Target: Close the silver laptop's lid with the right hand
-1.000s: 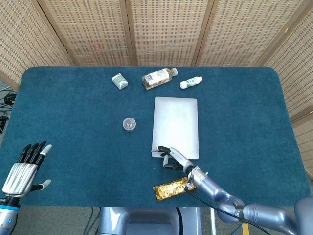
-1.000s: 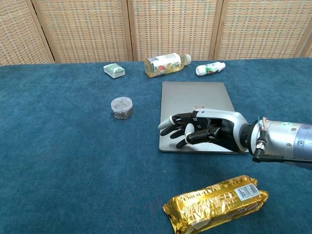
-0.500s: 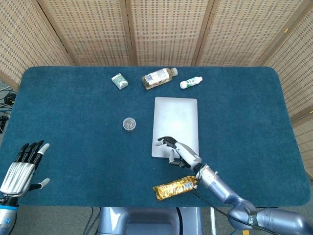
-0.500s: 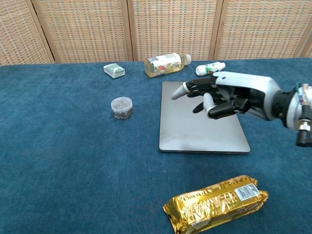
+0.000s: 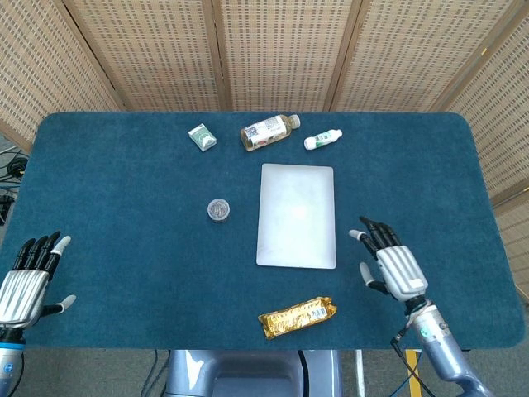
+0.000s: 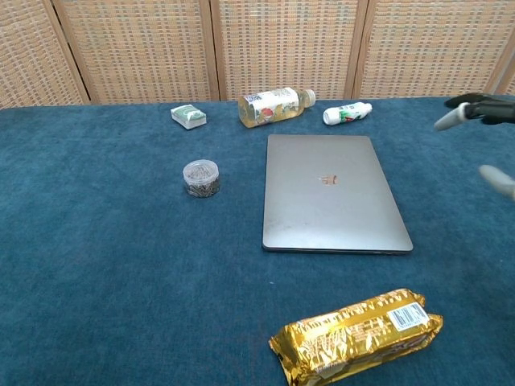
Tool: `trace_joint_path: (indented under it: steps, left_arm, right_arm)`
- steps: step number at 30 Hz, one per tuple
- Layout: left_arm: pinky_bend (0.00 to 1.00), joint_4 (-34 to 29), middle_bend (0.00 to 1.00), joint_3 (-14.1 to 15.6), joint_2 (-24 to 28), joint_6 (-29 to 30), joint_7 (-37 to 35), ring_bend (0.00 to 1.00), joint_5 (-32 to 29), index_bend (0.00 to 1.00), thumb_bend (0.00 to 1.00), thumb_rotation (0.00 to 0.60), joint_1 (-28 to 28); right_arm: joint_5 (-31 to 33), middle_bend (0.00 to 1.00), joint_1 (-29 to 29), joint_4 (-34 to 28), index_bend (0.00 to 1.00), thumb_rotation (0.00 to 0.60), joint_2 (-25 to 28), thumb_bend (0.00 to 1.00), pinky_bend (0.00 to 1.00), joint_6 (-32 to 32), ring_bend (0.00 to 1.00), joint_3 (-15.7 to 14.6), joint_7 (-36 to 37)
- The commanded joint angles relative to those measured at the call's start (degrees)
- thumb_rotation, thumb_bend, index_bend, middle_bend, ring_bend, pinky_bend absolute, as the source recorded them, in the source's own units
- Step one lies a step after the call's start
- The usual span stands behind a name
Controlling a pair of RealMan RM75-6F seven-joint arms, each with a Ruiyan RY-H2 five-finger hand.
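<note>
With its lid flat shut, the silver laptop lies mid-table on the blue cloth. Right hand hovers right of it, apart from it, fingers spread, holding nothing; chest view catches only its fingertips at the frame edge. Left hand sits at the near left corner, fingers apart, empty. Gold snack pack lies near the laptop's front edge. Small round jar sits left of the laptop.
</note>
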Motion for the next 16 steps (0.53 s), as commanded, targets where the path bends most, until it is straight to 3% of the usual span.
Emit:
trace_joint_path:
  steps: [1,11,16]
  left_arm:
    - [0.0,0.35,0.0,-0.29,-0.22,-0.15,-0.09,0.0,-0.56,0.0,0.0,0.6,-0.03]
    - [0.0,1.56,0.0,-0.99,-0.94,-0.01,-0.29,0.0,-1.61,0.0,0.0,0.6,-0.07]
    - [0.0,2.24,0.0,-1.21,-1.05,0.09,-0.45,0.0,-1.88,0.0,0.0,0.6,-0.07]
  right_arm:
    - [-3.35,0.0,-5.06,4.94,0.09,0.6,0.56,0.53,0.02,6.98,0.0,-2.3,-2.56]
    - [-5.37,0.0,-12.44,9.62,0.0,0.6,2.64,0.17,0.0,16.52,0.0,-3.99,-5.48]
    - [-5.14,0.0,-13.41,10.71,0.0,0.6,3.57,0.13,0.0,15.62,0.0,-4.6,-6.44]
